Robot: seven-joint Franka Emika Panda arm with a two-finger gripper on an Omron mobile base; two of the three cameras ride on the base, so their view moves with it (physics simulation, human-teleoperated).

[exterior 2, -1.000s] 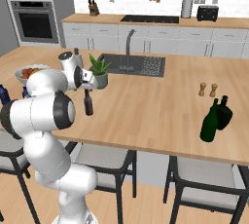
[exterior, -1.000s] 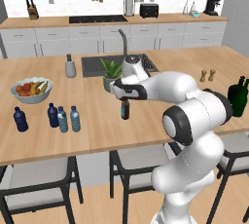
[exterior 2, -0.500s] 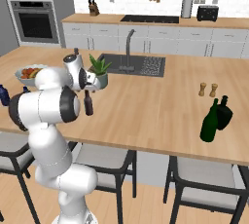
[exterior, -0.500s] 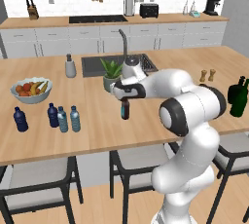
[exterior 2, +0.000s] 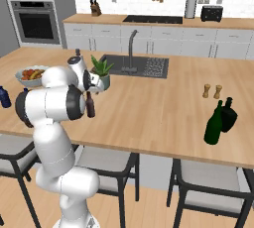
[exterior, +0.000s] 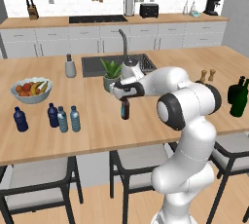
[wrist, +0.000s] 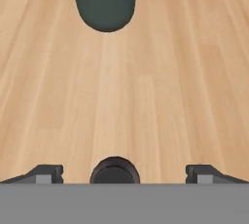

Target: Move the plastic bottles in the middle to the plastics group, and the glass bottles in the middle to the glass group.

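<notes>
Now the white arm is reaching out over the wooden counter, hand pointed straight down, because the brown bottle stands upright directly below the jaws. In the hand view its dark cap sits squarely between the two fingertips, which stand spread wide, one on each side and neither touching it. The gripper is released and lined up for a grasp, I'd say, with nothing held yet. Beyond the jaws, just past the bottle, sits the potted plant, its grey pot clear of the hand. Well off to one side stand the green bottles, where the brown one belongs. Far to the other side, the two pale blue bottles wait beside the navy bottles.
</notes>
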